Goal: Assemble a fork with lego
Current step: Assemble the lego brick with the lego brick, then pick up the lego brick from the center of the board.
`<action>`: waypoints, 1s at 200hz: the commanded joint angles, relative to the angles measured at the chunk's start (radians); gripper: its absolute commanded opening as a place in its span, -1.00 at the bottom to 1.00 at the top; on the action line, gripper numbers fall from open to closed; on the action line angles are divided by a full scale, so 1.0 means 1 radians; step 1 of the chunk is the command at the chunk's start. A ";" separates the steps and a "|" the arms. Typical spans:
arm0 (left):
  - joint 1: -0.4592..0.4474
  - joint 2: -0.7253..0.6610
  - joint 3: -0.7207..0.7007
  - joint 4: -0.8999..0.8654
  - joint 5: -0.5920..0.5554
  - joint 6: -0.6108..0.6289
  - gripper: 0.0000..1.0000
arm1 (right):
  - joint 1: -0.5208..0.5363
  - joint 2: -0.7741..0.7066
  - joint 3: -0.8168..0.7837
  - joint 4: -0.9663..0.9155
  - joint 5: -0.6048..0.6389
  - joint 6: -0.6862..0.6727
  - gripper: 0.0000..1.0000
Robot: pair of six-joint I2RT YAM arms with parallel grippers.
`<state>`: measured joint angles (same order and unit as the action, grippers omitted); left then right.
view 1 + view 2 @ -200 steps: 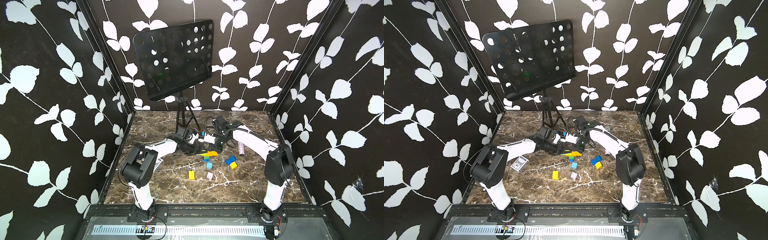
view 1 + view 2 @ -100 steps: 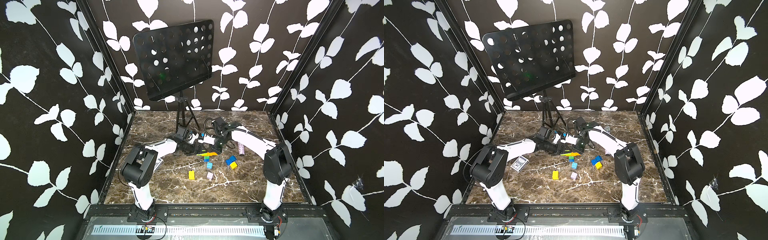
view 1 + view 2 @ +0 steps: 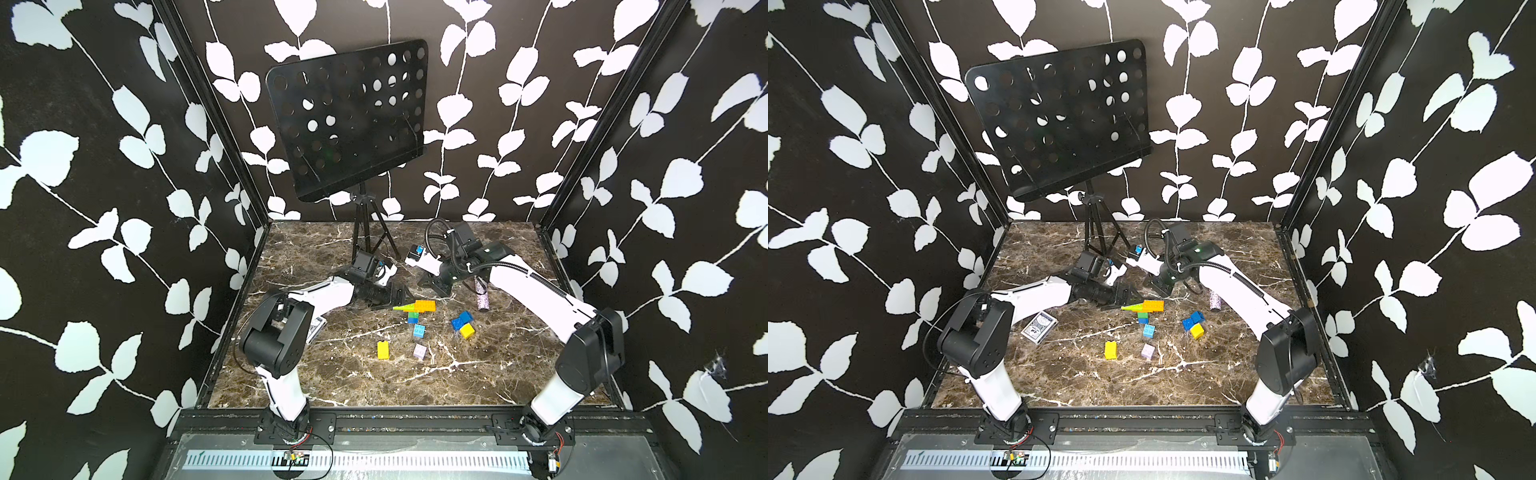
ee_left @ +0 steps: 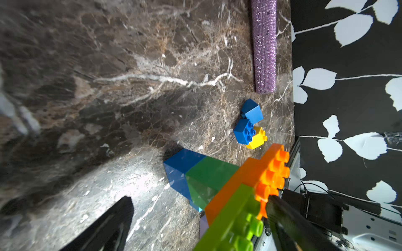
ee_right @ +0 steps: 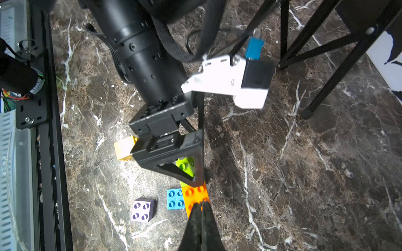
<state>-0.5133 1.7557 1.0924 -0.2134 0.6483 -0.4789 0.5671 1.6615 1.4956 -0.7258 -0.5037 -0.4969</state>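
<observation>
Fork [image 3: 415, 309], an upright brick figure with a blue-and-green stem [image 4: 195, 173], an orange studded crossbar [image 3: 425, 306] and one lime brick [image 4: 235, 219] on it, stands on the brown marble tabletop [image 3: 332, 374] toward the back, between the two arms.

Left gripper [image 3: 395, 300] is released, its black fingers spread wide to either side of the lime end. In the left wrist view one finger [image 4: 287, 219] sits right against the orange and lime studs; I cannot tell whether it touches them. Right gripper [image 5: 201, 206] is clenched, tips pressed together with nothing between them, raised above the crossbar's other end.

The remaining lego [image 3: 1111, 350] lies loose nearer the front: a light blue square brick [image 3: 419, 331] just beside the stem's foot, a yellow oblong brick [image 3: 383, 350], a pale lilac square brick [image 3: 419, 351], and to the robot's right a huddle of two blue bricks and a yellow one [image 3: 462, 322]. A glittery purple microphone [image 3: 482, 297] lies beyond that huddle, beside the right arm.

The likeliest upset, in my judgement, is the left finger catching the studs if it backs away, which would drag the figure or pry the lime brick loose should it not be fully seated. Pressure from the shut tips, should they come down on one end of the crossbar, could also tip the figure or twist it off the stem.
</observation>
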 commanded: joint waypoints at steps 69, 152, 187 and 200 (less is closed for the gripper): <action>0.047 -0.219 -0.055 -0.031 -0.088 -0.017 0.96 | 0.003 -0.172 -0.163 0.086 -0.018 0.103 -0.45; 0.114 -0.382 -0.337 0.083 -0.116 -0.050 0.92 | 0.206 -0.395 -0.586 0.220 0.181 0.283 -0.07; 0.116 -0.411 -0.420 0.131 -0.105 -0.070 0.91 | 0.257 -0.414 -0.694 0.307 0.274 0.400 -0.04; 0.116 -0.430 -0.445 0.127 -0.121 -0.073 0.91 | 0.271 -0.413 -0.720 0.329 0.295 0.426 0.00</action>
<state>-0.4023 1.3720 0.6903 -0.1249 0.5339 -0.5388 0.8150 1.2697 0.8097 -0.4946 -0.2920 -0.1661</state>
